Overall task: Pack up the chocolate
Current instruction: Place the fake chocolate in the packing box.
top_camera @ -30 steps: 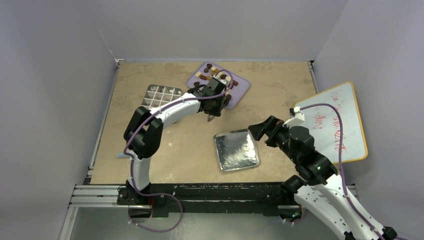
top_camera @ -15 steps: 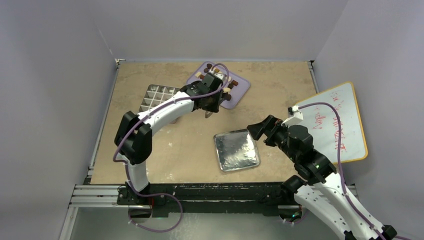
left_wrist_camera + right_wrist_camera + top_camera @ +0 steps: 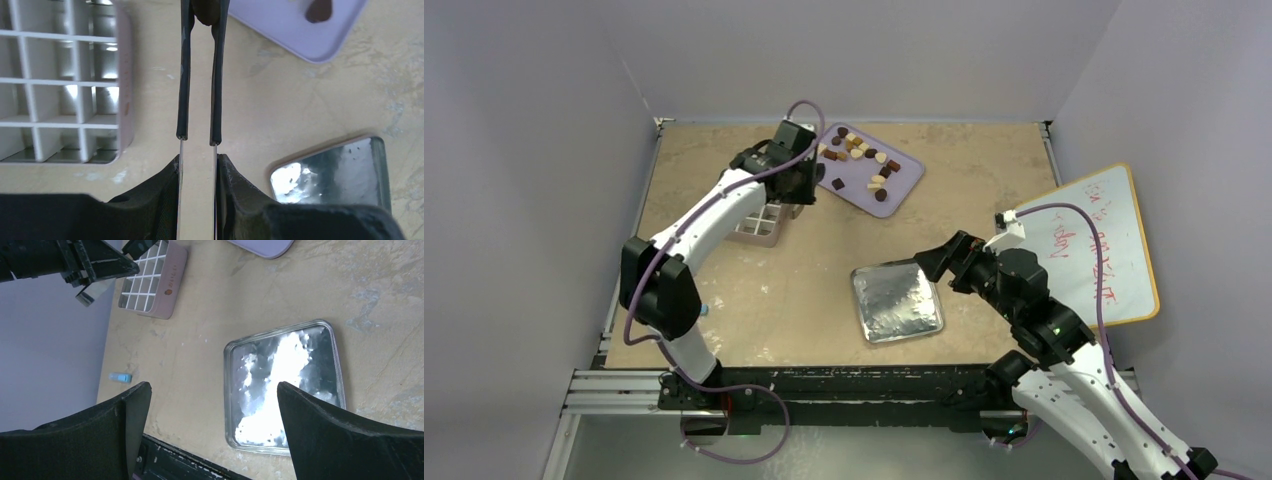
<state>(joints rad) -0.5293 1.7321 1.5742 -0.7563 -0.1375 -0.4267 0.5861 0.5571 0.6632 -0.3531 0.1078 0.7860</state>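
Several small dark, mid-brown and cream chocolate pieces (image 3: 859, 160) lie on a lilac tray (image 3: 909, 180) at the back. My left gripper (image 3: 796, 185) (image 3: 198, 159) is shut on black tweezers (image 3: 184, 75). The tweezers' tips pinch a brown chocolate piece (image 3: 204, 12) over the bare table between the tray (image 3: 295, 30) and a white grid box (image 3: 759, 222) (image 3: 65, 80). Another brown piece (image 3: 320, 9) lies on the tray. My right gripper (image 3: 929, 262) (image 3: 211, 385) is open and empty, high above the table by the metal lid.
A shiny square metal lid (image 3: 896, 300) (image 3: 285, 390) lies front centre. A whiteboard (image 3: 1094, 245) with red writing leans at the right. A small blue item (image 3: 120, 377) lies near the front left edge. The grid box also shows in the right wrist view (image 3: 152, 282).
My left arm has swung left and back from over the tray toward the grid box, carrying the tweezers. The tray's pieces now show uncovered. The right arm has barely moved.
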